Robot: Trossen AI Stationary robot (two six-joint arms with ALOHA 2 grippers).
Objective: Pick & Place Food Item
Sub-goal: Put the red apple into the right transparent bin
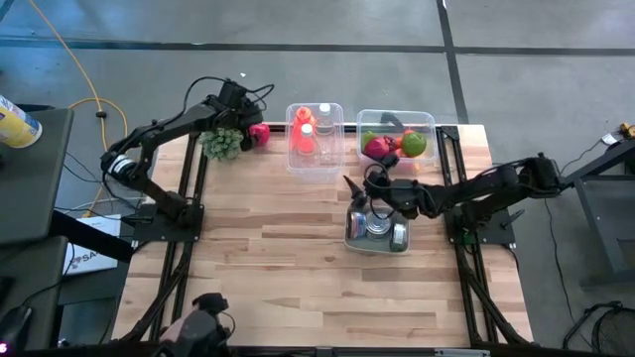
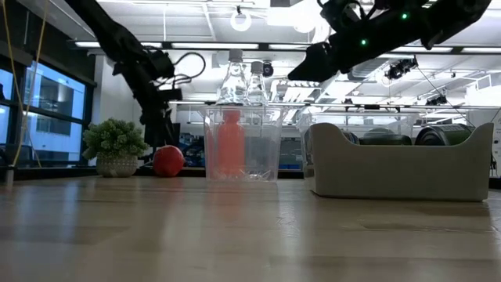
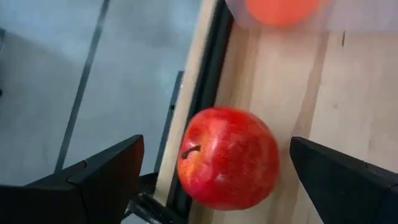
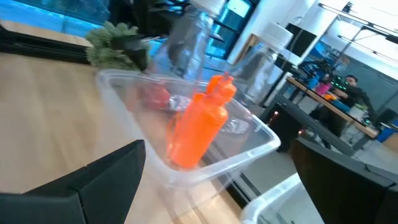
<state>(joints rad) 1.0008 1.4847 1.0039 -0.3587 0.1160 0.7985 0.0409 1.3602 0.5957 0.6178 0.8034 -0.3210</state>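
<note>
The red apple (image 3: 227, 158) sat on the wooden surface (image 1: 278, 258) at its far edge, right beside the black rail. A small green plant (image 1: 222, 144) stood just next to it. The left gripper (image 1: 248, 111) hung over the apple with its jaws wide apart, one on each side, and they were not touching it.

Near the apple stood a clear bin (image 1: 317, 164) with bottles in it. One bottle was orange (image 4: 198, 129) and the others were clear. Beside that was a second clear bin (image 1: 396, 120) with fruit inside, something red (image 1: 377, 147) and something green (image 1: 413, 145).

The right gripper (image 1: 359, 190) was out over the middle of the surface, above a grey tray (image 2: 399, 168) with shiny cans (image 1: 378, 227) in it. Its jaws were wide apart too, and they held nothing. It pointed toward the bin with the bottles.
</note>
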